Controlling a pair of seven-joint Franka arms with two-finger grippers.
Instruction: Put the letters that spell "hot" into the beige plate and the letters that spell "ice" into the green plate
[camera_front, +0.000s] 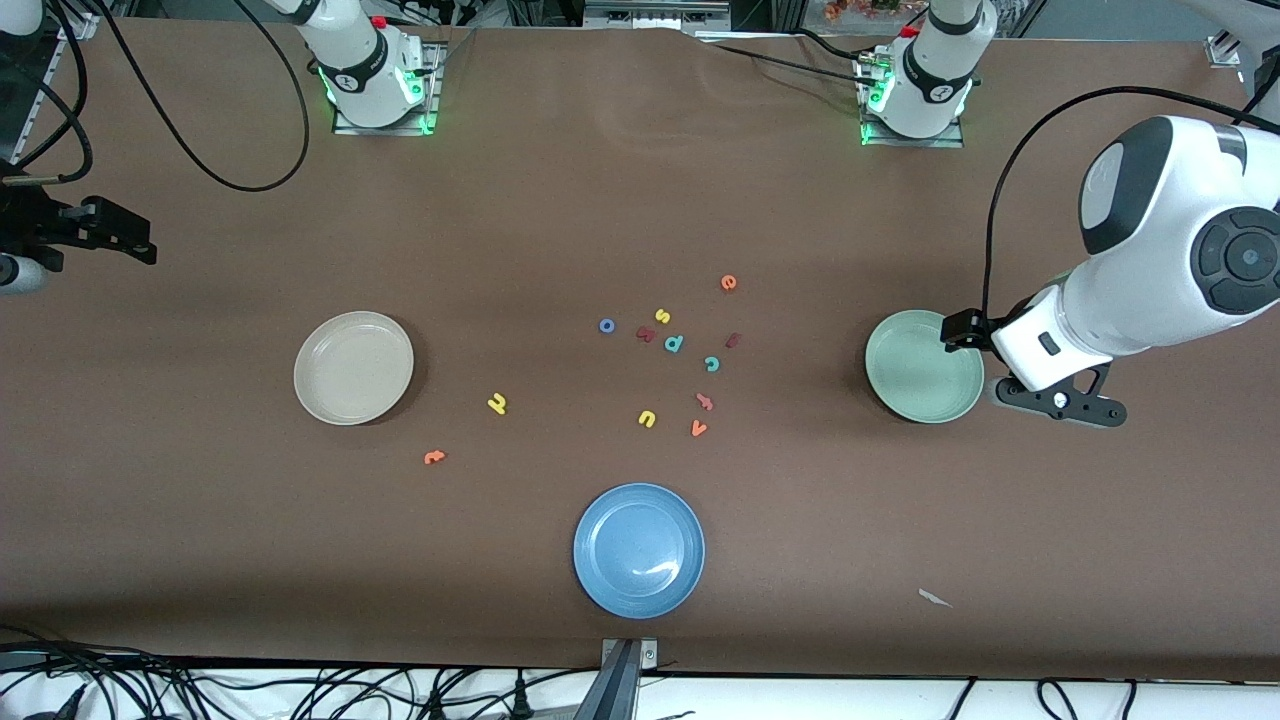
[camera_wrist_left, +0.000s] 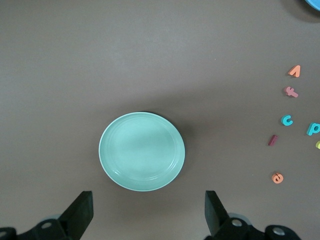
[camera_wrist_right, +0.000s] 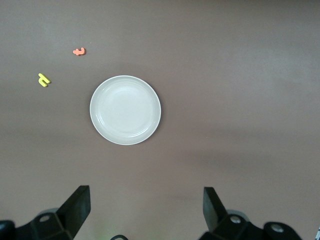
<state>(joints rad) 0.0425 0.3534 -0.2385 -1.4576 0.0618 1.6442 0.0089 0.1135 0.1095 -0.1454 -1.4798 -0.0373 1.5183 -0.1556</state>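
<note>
The beige plate lies toward the right arm's end of the table and the green plate toward the left arm's end; nothing is in either. The yellow h and orange t lie near the beige plate. The blue o, maroon i, teal c and orange e sit in the middle cluster. My left gripper hangs open, high beside the green plate. My right gripper hangs open, high beside the beige plate.
A blue plate lies near the table's front edge. Among the cluster are a yellow s, teal p, dark red letter, yellow u, orange v and a pinkish letter. A paper scrap lies near the front.
</note>
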